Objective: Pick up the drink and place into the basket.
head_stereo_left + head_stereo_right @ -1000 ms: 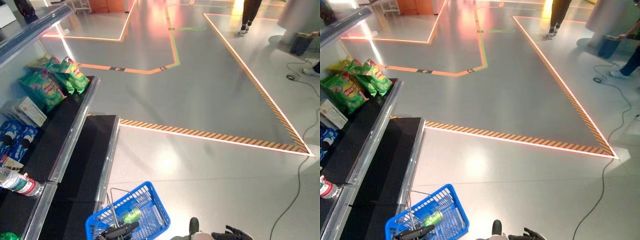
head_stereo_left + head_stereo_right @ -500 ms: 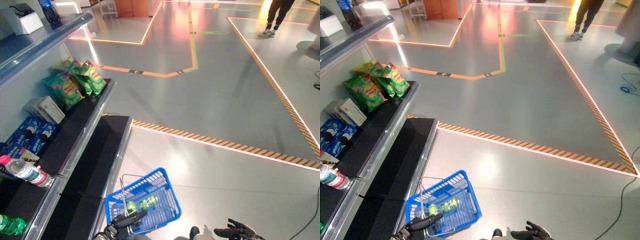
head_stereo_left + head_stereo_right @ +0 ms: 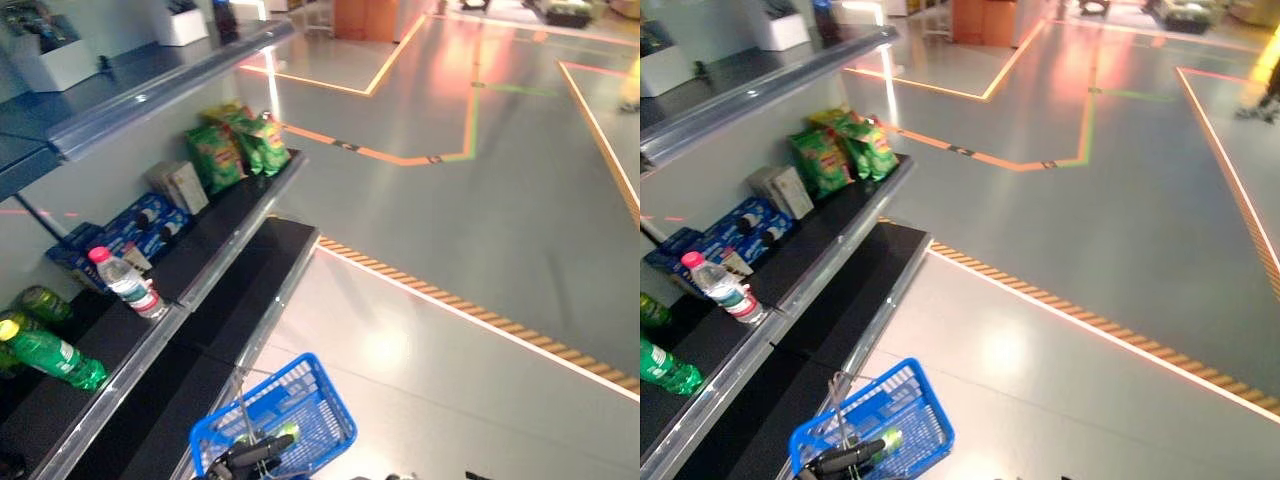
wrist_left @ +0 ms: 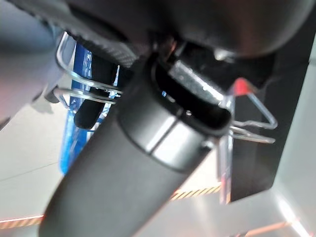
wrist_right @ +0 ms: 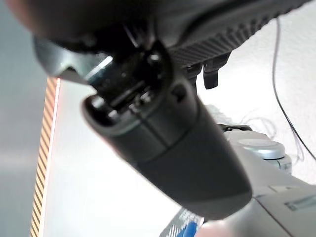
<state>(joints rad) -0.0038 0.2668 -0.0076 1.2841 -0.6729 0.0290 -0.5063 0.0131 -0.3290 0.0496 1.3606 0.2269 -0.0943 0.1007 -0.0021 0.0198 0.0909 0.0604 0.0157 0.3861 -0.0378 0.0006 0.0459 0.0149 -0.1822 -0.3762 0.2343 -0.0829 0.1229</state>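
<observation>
A blue wire basket hangs low by the shelf's foot, and my left hand is shut on its metal handle. A green drink can lies inside the basket. On the shelf to my left stand a clear water bottle with a pink cap and a green bottle. My right hand shows only in its own wrist view, thumb straight, holding nothing, over the floor.
Further along the shelf sit green snack bags, a pale box and blue packs. An upper shelf carries white boxes. Grey floor with orange and striped tape lines spreads to the right.
The camera has swung left, so more of the shelf and its bottles show. The basket stays in my left hand. My right hand has left the eye views.
</observation>
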